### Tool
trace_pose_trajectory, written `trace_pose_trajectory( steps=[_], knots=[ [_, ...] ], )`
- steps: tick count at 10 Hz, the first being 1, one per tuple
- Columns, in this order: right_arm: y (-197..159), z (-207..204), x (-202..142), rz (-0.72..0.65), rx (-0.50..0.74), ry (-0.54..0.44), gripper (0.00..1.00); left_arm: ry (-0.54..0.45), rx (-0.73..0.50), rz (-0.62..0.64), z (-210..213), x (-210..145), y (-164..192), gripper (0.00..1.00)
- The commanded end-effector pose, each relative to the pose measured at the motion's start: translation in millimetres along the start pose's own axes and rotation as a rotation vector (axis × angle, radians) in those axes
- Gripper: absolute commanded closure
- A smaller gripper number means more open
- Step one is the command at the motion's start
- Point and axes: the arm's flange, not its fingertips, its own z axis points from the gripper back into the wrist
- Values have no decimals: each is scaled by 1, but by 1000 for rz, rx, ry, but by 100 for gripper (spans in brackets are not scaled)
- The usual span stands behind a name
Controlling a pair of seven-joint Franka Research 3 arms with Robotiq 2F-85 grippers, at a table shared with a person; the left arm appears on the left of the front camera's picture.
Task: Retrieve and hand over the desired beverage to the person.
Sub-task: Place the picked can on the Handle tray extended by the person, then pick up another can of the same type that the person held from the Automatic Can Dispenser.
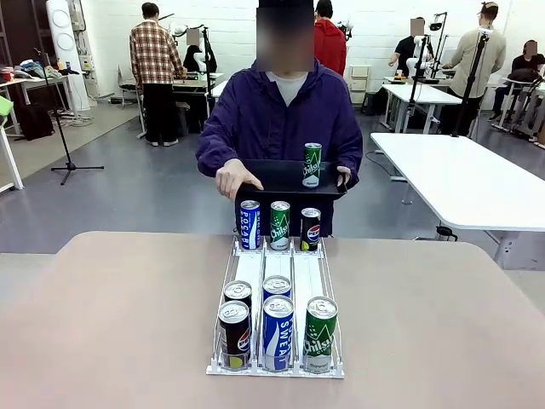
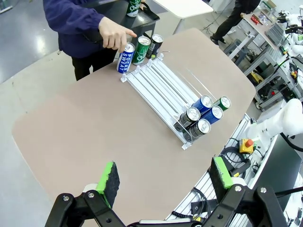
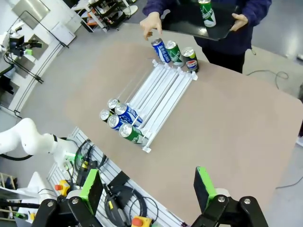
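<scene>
Hanging wide open above the tan tabletop, left claw and right claw hold nothing. Nearest in the white rack stands a blue aluminium can, probably the wanted kind: smooth, dentable, weighty if full, best pinched mid-body. By the far edge, the left wrist view shows the person's hand just above a matching blue can; from the front that's unclear.

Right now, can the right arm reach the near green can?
Probably yes. The right tool hangs open above the table, and the green can stands in the rack's right lane, its outer side free; a blue can crowds its left.
</scene>
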Motion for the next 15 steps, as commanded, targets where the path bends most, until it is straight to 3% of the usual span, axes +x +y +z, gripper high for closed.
trace_pose_trajectory(
  steps=[1, 15],
  knots=[
    [-3, -2, 0, 13, 10, 2, 0, -9, -17, -18, 1, 0, 1, 0],
    [-3, -2, 0, 13, 10, 2, 0, -9, -17, -18, 1, 0, 1, 0]
  ],
)
